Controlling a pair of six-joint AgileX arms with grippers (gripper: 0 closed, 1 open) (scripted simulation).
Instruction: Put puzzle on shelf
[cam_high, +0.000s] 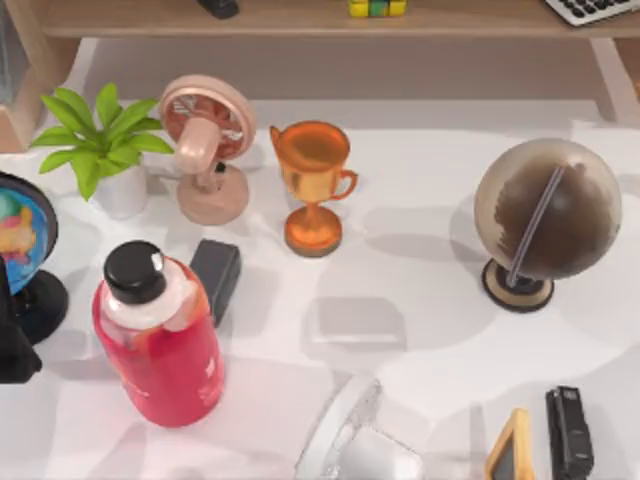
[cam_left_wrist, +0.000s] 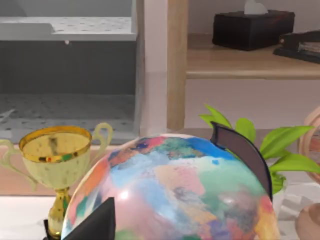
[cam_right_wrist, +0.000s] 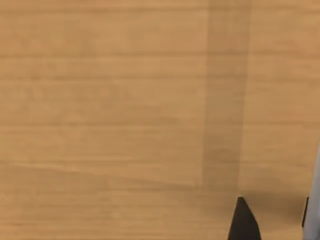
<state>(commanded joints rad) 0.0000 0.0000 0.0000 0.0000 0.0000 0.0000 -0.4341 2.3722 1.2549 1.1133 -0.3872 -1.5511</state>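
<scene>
Already the small cube puzzle of yellow, green and red squares (cam_high: 377, 8) sits on the long light-brown wooden shelf (cam_high: 300, 20) at the top view's upper centre, apparently placed; neither gripper's jaw state can be told.

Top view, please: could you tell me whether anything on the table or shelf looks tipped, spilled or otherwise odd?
Nothing stands out. The puzzle sits flat on the shelf. On the table, the orange trophy, pink fan, brown globe and plant stand upright. The red bottle only appears to lean, and nothing has spilled.
</scene>
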